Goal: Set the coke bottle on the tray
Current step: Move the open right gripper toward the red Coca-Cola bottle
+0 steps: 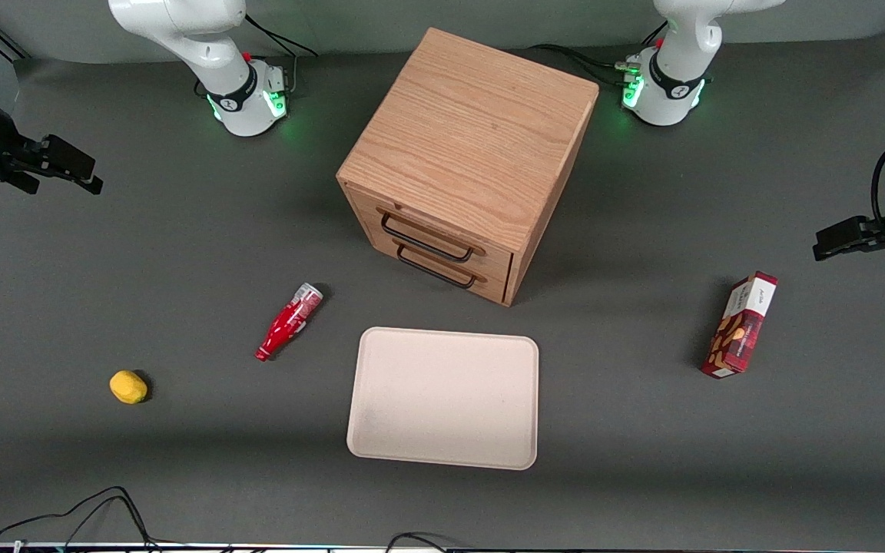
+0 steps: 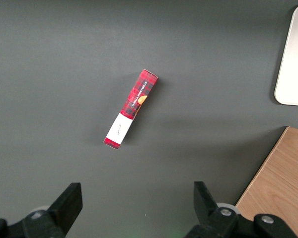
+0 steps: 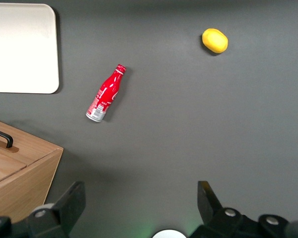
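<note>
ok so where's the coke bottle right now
The coke bottle lies on its side on the table beside the tray, untouched; the pincer hangs open, well away at the working arm's end.

White lettering on coke bottle (image 3: 104,94), snack box (image 2: 131,108): illegible.

A dark grey matte table (image 1: 181,253) fills nearly the whole scene. A light oak cabinet (image 1: 473,138) with two drawers and black wire handles (image 1: 427,238) stands on it, casting a soft shadow. Black cables (image 1: 66,514) trail along the table's near edge. A pale grey wall (image 1: 442,19) runs along the top.
</note>
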You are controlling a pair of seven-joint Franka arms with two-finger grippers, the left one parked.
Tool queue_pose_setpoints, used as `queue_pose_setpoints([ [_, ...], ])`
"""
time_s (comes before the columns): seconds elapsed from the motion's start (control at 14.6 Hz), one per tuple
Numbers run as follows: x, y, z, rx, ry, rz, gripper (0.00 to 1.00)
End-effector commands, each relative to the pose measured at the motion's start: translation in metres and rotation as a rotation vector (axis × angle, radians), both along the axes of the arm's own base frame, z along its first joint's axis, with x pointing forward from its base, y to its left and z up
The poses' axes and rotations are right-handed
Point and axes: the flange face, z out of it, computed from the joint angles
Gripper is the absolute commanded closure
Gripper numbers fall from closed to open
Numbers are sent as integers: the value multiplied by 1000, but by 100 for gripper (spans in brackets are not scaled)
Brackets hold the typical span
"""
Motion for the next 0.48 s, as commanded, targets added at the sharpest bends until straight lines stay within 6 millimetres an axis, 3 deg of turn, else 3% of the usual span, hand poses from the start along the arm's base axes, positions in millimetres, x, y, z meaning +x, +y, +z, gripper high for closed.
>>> queue_pose_setpoints([
  [0.0, 4, 3, 4, 20, 13, 4, 0],
  [0.27, 15, 4, -13, 23, 42, 9, 0],
  [0.41, 22, 26, -20, 29, 31, 26, 0],
])
